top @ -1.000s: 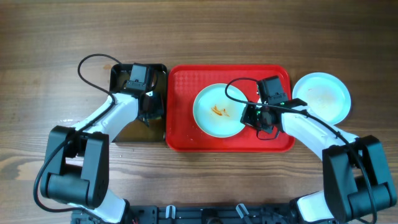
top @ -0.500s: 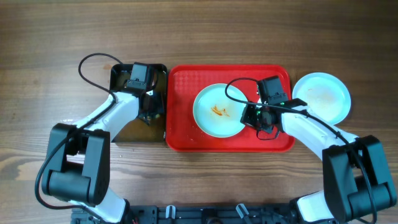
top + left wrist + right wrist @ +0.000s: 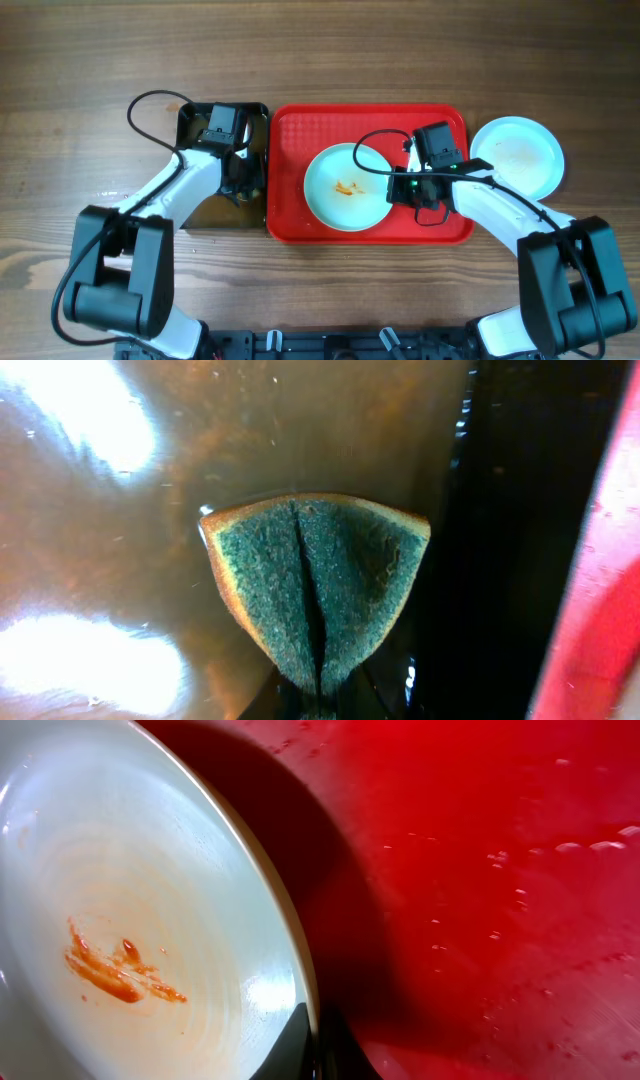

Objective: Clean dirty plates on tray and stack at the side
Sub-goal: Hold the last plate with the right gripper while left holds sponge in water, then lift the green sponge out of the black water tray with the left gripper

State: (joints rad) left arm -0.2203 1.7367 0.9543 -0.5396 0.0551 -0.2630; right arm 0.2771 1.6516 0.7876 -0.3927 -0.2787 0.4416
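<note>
plate (image 3: 347, 187) with the orange smear (image 3: 115, 965) sits inside the red tray (image 3: 290, 130), roughly mid-worktop and a bit toward the far edge. the right gripper (image 3: 400, 187) is clamped on its right rim. in the right wrist view the fingers close over the rim at the bottom of the frame, and the dark shadow under that edge says to me it's tipped up off the tray floor. the other plate (image 3: 517, 157) lies off the tray toward the right edge of the worktop, can't tell if it's one or a stack.

left gripper (image 3: 243, 178) is down in the black basin (image 3: 185, 115) just left of the tray, pinched on the green sponge (image 3: 315, 590). the sponge is creased down its middle and fans out from where it's held.

my read is this is the hold-and-scrub step. to do it well i'd hold the plate tilted but not steep, with the low edge resting on the tray so it can't swing. bring the sponge across over the tray rim and wipe from the centre outward, pushing toward the held side so the grip takes the load. the rim bite looks shallow, so press gently or the plate could slip out.

pose-wise the right arm reaches in from the near right corner, forearm angled toward the tray and wrist turned left at the plate. the left arm bends in from the near left corner with its wrist over the basin, pointing down.
</note>
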